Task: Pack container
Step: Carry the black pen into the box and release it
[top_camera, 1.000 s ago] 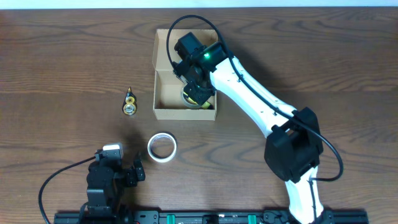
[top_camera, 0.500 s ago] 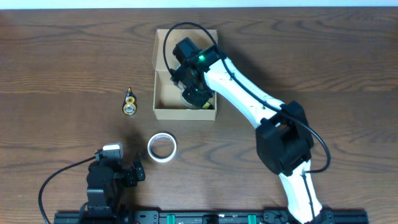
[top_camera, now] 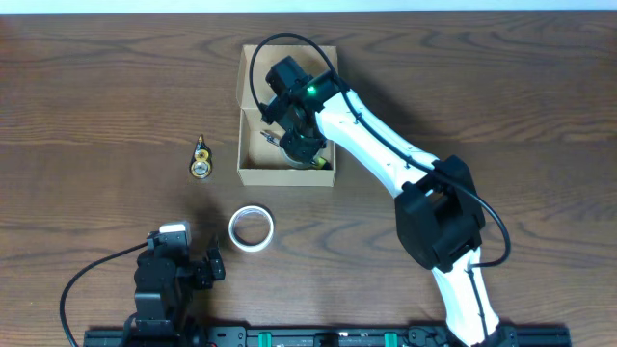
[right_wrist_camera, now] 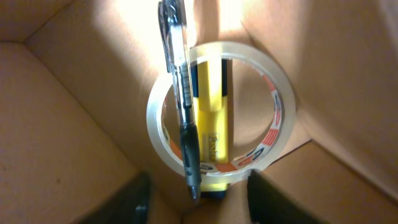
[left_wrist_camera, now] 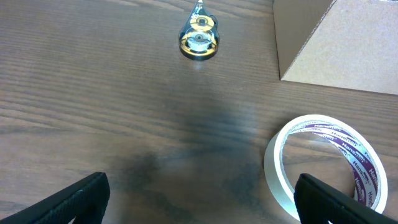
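We have pen (right_wrist_camera: 179,81), marker (right_wrist_camera: 211,134) and tape (right_wrist_camera: 283,106) in the container (top_camera: 284,176). Our right gripper (right_wrist_camera: 200,202) hangs parted, empty. White roll (top_camera: 235,229) and gold trinket (top_camera: 200,166) lie outside, unpacked.

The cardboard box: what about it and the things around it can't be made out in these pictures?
Overhead: the right arm covers most of the container's inside.
Right wrist: the pen's top end is cut off by the upper edge; the pen hides part of the yellow marker.
Left wrist: the white tape roll is cut off at the bottom-right corner.
Overhead: the small gold object is too small to identify.
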`<state>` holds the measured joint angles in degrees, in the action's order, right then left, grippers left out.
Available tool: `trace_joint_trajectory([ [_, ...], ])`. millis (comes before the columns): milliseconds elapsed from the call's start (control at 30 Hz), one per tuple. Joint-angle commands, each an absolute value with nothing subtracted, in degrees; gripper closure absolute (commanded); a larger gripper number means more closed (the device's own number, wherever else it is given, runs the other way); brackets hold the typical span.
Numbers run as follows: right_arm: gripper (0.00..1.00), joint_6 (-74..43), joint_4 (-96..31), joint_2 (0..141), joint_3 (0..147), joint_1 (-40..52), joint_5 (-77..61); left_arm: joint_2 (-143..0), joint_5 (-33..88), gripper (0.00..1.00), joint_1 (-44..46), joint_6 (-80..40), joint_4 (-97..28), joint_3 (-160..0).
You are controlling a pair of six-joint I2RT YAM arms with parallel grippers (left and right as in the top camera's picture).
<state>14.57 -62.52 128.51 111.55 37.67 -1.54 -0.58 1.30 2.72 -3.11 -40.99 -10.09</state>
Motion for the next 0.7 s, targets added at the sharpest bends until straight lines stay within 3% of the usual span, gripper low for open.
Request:
trace_joint_trajectory([
  [0,0.41,14.90,-62.30,128.60,111.79,37.32,-1.50,-0.21,0.91,0.05,2.50,-2.74,-41.34,-9.17],
  [133,0.21,14.90,-62.15,127.90,111.96,37.32,-1.28,-0.21,0.93,0.05,2.50,-2.74,-41.34,-9.17],
  [267,0.12,14.87,-62.17,127.42,113.93,37.32,0.34,-0.21,0.93,0.05,2.50,-2.74,-41.34,-9.17],
  [667,0.01,14.83,-65.10,121.36,123.17,37.58,0.97,-0.21,0.93,0.05,2.50,-2.74,-41.34,-9.17],
])
